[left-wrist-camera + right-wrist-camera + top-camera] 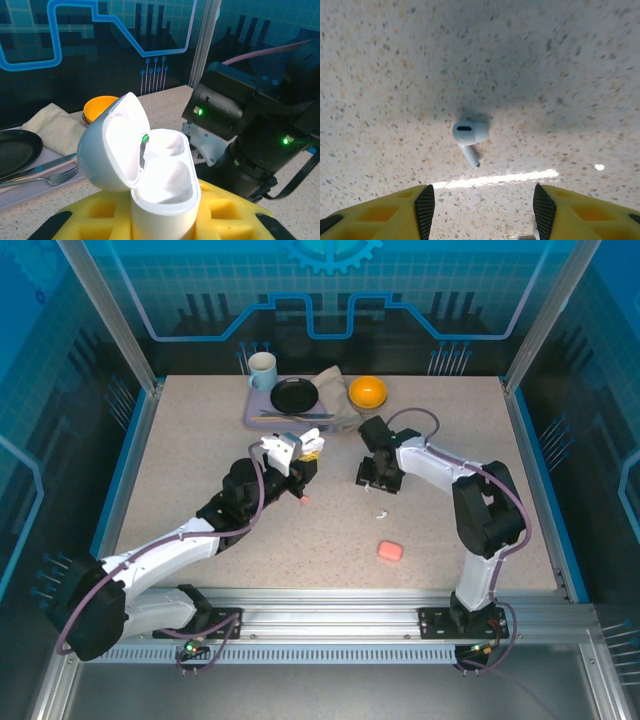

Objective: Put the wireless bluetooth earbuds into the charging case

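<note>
My left gripper (300, 455) (165, 220) is shut on a white charging case (167, 185) (288, 448), gripped at its base between the yellow fingers. Its lid (112, 145) is swung open to the left, and both wells look empty. A white earbud (469, 134) (381, 512) lies flat on the speckled table. My right gripper (482, 205) (376, 478) hovers over the table just short of it, open, with nothing between its fingers (425, 207). A tiny salmon-pink earbud (303, 500) lies on the table below the left gripper.
A closed salmon-pink case (390, 551) sits near the front right of the table. At the back stands a tray (262, 420) with a mug (262, 370), black plate (294, 395), cutlery and a cloth (330, 383); an orange bowl (368, 392) is beside it. The right arm (250, 135) is close to the held case.
</note>
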